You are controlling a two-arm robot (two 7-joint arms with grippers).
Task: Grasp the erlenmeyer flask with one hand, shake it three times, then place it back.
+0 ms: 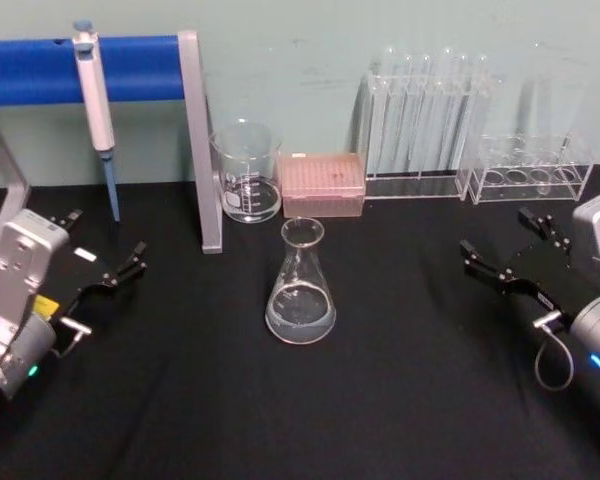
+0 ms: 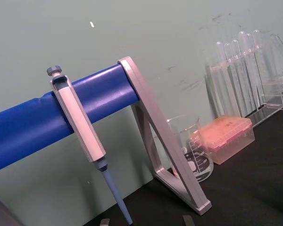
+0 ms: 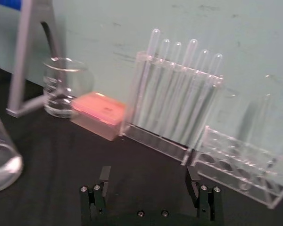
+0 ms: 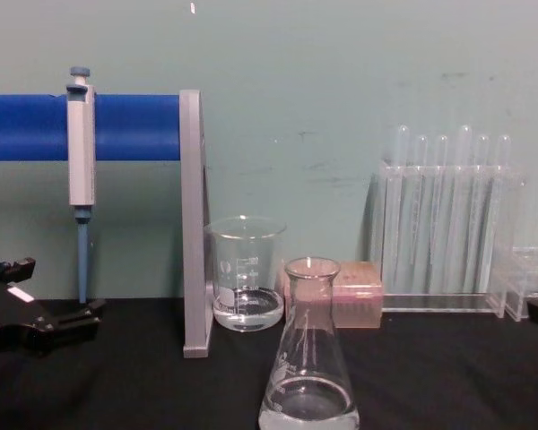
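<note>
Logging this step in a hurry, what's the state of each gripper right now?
Left gripper: open, holding nothing.
Right gripper: open, holding nothing; the erlenmeyer flask stands apart from both, between them.

Left pincer, right pincer, both spread wide.

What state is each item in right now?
erlenmeyer flask: upright on table, partly filled, ungrasped
left pincer: open, empty
right pincer: open, empty
beaker: upright, a little liquid
pipette: hanging on blue bar
test tubes: upright in rack
</note>
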